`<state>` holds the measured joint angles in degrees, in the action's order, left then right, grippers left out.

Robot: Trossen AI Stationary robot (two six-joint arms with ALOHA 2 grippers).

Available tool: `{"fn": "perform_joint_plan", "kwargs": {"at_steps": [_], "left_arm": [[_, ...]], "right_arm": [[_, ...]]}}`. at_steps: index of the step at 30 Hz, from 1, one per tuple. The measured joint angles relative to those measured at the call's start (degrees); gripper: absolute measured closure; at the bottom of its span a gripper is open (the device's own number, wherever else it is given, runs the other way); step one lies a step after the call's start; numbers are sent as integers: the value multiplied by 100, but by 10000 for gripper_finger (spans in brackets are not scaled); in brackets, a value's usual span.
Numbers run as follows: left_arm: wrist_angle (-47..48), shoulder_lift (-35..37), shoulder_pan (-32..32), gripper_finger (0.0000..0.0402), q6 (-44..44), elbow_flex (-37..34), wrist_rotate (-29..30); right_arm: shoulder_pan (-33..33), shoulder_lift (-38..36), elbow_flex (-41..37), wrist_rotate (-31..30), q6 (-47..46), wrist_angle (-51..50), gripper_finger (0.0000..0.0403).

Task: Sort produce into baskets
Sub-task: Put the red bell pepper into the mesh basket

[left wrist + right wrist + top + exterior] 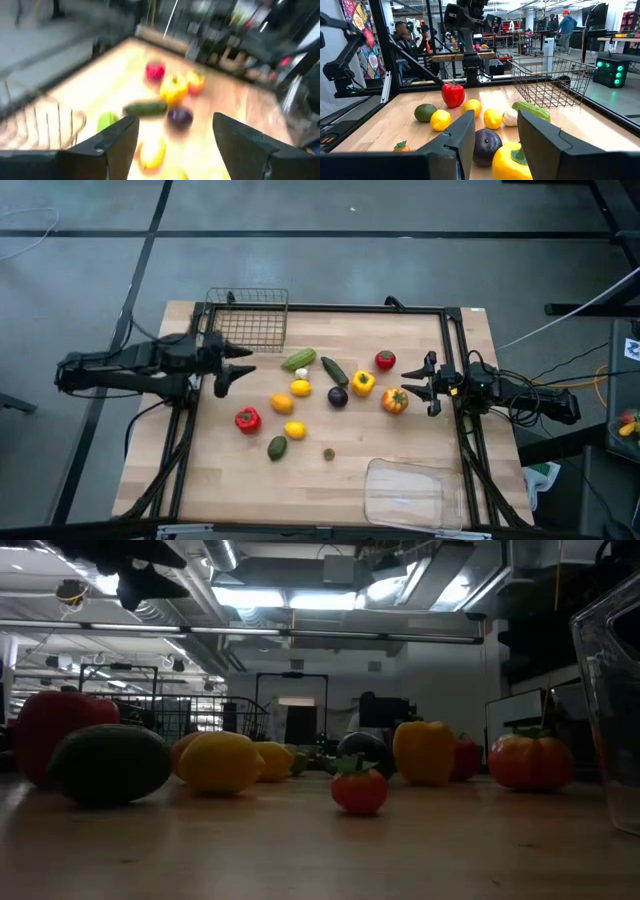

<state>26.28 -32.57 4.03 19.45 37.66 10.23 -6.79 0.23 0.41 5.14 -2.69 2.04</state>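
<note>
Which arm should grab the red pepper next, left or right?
Left. The left gripper hangs open above the table's left side, close to the red pepper. The right gripper is partly open at the far right, beside the orange-red tomato.

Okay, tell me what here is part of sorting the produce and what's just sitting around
Part of the job: produce spread on the table; wire basket; clear tray; open left gripper.
Just around: people and desks behind; right gripper waiting, partly open.

Ceiling lights glare; left wrist view blurred.
</note>
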Motion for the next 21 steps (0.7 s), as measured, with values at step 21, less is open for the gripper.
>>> {"fn": "perform_joint_plan", "kwargs": {"at_steps": [21], "left_arm": [[3434, -2165, -8, 151, 4261, 1448, -1940]], "right_arm": [[2, 0, 1, -2, -1, 0, 256]]}}
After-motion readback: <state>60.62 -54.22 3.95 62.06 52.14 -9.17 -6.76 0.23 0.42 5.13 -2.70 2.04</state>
